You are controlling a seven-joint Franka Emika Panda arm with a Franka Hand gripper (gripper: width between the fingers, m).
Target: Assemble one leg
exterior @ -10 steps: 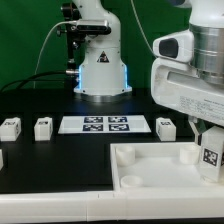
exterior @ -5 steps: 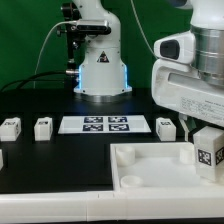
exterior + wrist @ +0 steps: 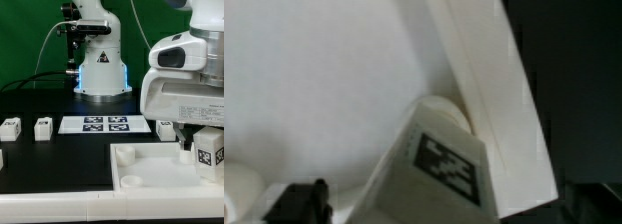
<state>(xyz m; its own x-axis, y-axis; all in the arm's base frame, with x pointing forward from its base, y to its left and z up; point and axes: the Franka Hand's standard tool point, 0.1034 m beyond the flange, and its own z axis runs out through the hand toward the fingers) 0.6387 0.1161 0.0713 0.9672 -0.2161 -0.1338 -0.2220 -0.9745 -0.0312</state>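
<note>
A white leg (image 3: pixel 208 150) with a black-and-white tag stands upright at the near right corner of the large white tray-like piece (image 3: pixel 150 168). My gripper (image 3: pixel 198 140) hangs just over it, open, one dark finger (image 3: pixel 184 146) beside the leg towards the exterior view's left. In the wrist view the tagged leg (image 3: pixel 446 160) sits between my two dark fingers (image 3: pixel 303 202), which stand wide apart, with a gap showing on one side. The gripper (image 3: pixel 446 206) holds nothing. The white piece's floor (image 3: pixel 313 80) and rim (image 3: pixel 491 70) fill much of the rest of that view.
Loose legs stand on the black table: two at the exterior view's left (image 3: pixel 10 126) (image 3: pixel 42 127), one behind the tray (image 3: pixel 165 126). The marker board (image 3: pixel 104 124) lies at centre. The arm's base (image 3: pixel 101 65) stands behind it.
The jaws have opened and let go of the leg. The gripper has turned in place; the leg stays upright in the tray's corner.
</note>
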